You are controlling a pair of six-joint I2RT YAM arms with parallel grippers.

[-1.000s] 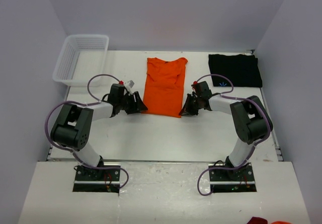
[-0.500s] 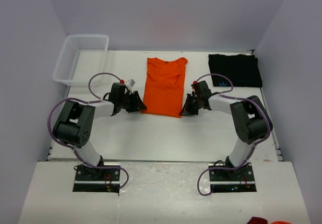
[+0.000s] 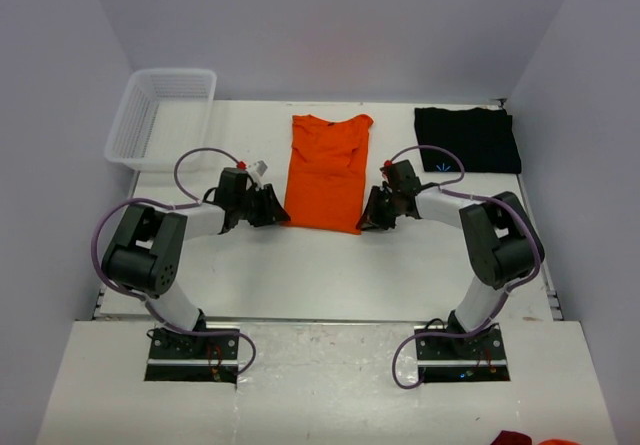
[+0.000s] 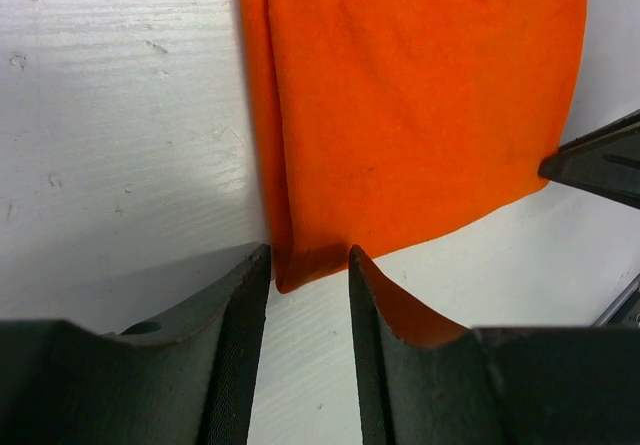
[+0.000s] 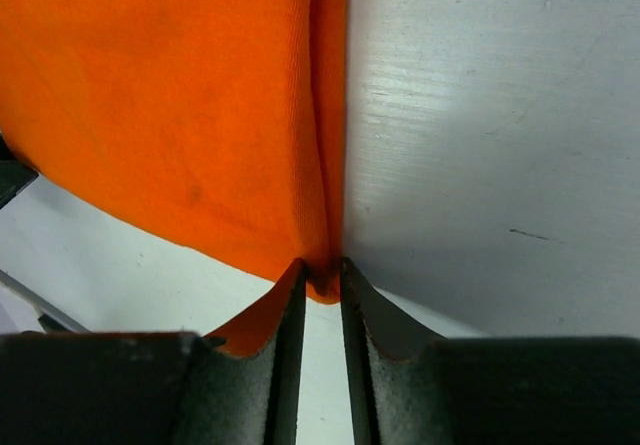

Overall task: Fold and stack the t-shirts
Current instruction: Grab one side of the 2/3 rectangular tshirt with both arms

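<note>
The orange t-shirt point(image 3: 328, 170) lies flat in a long narrow strip at the table's middle, collar toward the far side. The black t-shirt point(image 3: 467, 140) lies folded at the far right. My left gripper point(image 3: 272, 208) is low at the orange shirt's near left corner point(image 4: 300, 265). It is open, and that corner lies between its fingertips point(image 4: 308, 255) without being pinched. My right gripper point(image 3: 368, 215) is at the near right corner. Its jaws stand a narrow gap apart, and the folded edge point(image 5: 325, 275) sits between the tips point(image 5: 322, 265).
A white mesh basket point(image 3: 165, 73) stands at the far left corner. White walls close the table at the back and both sides. The right gripper's dark finger point(image 4: 600, 160) shows at the edge of the left wrist view.
Both arms stay at the orange shirt's near corners. The left arm's elbow shifted out and back a little. The shirt has not moved.
</note>
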